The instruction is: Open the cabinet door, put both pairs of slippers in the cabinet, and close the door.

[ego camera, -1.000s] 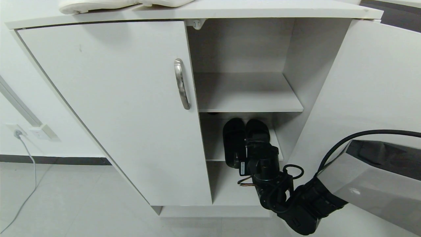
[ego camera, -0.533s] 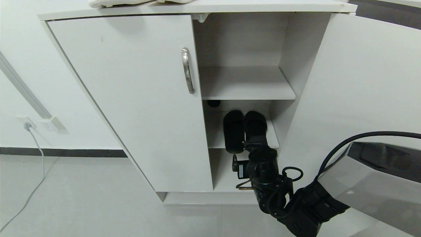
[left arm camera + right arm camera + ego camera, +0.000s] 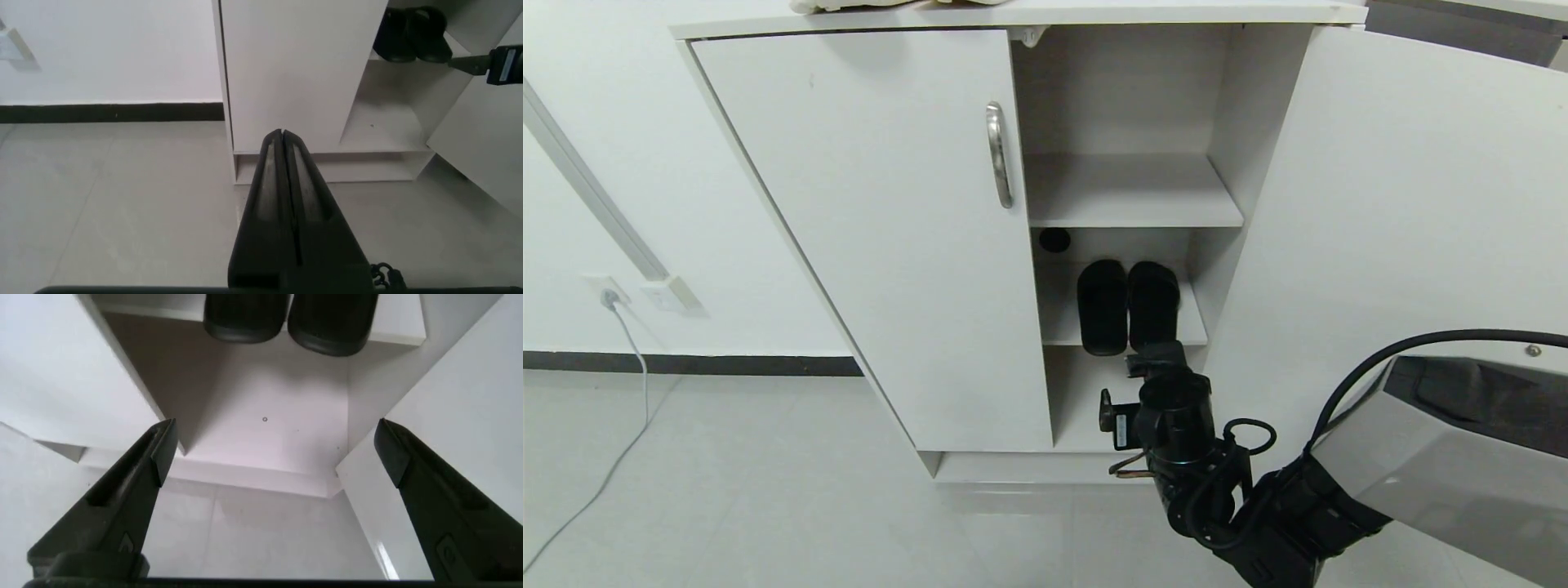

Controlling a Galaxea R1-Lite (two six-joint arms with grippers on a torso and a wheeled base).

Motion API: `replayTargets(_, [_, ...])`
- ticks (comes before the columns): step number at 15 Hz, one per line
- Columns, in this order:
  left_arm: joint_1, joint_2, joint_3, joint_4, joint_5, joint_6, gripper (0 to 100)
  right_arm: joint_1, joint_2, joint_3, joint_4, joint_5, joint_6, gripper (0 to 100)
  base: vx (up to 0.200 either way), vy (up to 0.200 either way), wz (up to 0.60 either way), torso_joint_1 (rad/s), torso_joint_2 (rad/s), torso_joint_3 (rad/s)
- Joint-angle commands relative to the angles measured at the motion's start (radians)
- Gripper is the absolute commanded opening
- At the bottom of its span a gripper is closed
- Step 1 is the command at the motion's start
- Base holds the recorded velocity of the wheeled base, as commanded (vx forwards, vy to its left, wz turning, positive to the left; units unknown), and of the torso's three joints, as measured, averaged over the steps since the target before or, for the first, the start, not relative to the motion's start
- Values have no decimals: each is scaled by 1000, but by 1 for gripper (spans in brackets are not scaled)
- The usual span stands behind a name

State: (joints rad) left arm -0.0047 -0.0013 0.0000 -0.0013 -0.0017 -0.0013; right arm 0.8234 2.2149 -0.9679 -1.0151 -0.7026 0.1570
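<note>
A pair of black slippers (image 3: 1127, 304) lies side by side on the middle shelf of the white cabinet (image 3: 1127, 192), heels toward me. My right gripper (image 3: 1153, 356) hangs just in front of and below that shelf, apart from the slippers. In the right wrist view it (image 3: 274, 445) is open with nothing between its fingers, and the black slippers (image 3: 290, 314) are beyond it. The left gripper (image 3: 282, 140) is shut on nothing, low over the floor in front of the cabinet. A pale pair of slippers (image 3: 849, 4) rests on the cabinet top.
The cabinet's right door (image 3: 1380, 204) stands wide open beside my right arm. The left door (image 3: 874, 229) is closed, with a metal handle (image 3: 1000, 155). A wall socket (image 3: 605, 296) with a cable sits low on the left wall. Tiled floor (image 3: 768, 506) lies in front.
The head camera has pulled back, so the cabinet looks smaller and higher. My right gripper has drawn away from the black slippers, which stay on the middle shelf.
</note>
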Motion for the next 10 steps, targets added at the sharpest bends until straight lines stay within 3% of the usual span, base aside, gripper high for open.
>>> replayTargets(1, [0,1,0,0,0,0,0,-1,0,6,0,0,-1,100,0,0,0,0,0,0])
replayTargets(10, [0,1,0,0,-4,1,0,-3,2,6,1,0,-4,100,0,0,0,0,0,6])
